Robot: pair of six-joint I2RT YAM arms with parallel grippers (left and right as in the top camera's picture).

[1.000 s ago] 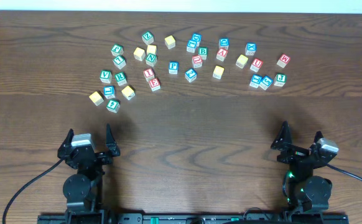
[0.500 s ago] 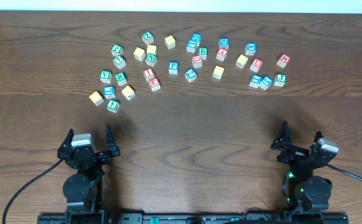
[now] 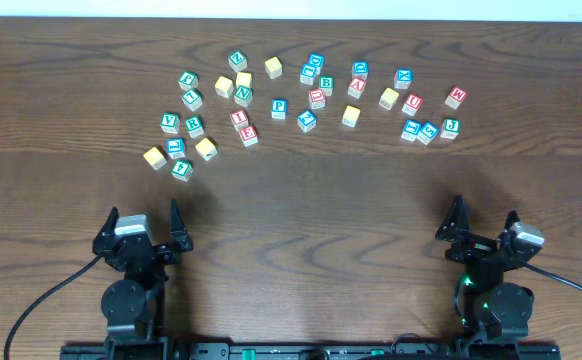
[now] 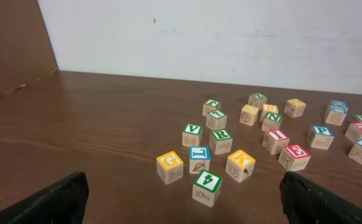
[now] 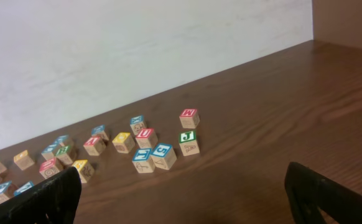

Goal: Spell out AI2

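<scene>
— Is anything shifting over this last second?

— Nothing is. I am taking the small pale wooden cube with a blue P point(image 3: 278, 105) as my marker. The left gripper point(image 3: 143, 224) and the right gripper point(image 3: 483, 224) are both staying parked well apart from it on the near side, one off to its left and one off to its right. The scattered cubes are lying exactly as they were. So, as I judge it, the spelling is not getting under way yet.

— What are the fingers doing?

— On both arms they are standing spread wide, gripping nothing. In the left wrist view the black fingers point(image 4: 47, 202) are sitting at the lower corners with the dark brown wooden tabletop point(image 3: 291, 220) and scattered cubes showing between them, and the right wrist view is showing the same.

— And where are the three cubes lying?

— The small pale wooden cube with a red I point(image 3: 238, 118) is lying left of the P cube, a little nearer the arms, just beside a red E cube point(image 3: 248, 134). The small pale wooden cube with a red A point(image 3: 357, 88) is lying well to the P cube's right and slightly farther back. The small pale wooden cube with a blue 2 point(image 3: 306, 120) is sitting just beside the P cube, to its right and slightly nearer. Its glyph is small, so I am reading it with some doubt.

— What is that meaning for the task?

— All three picks are waiting to be made, and each arm is needing a long reach forward.
</scene>
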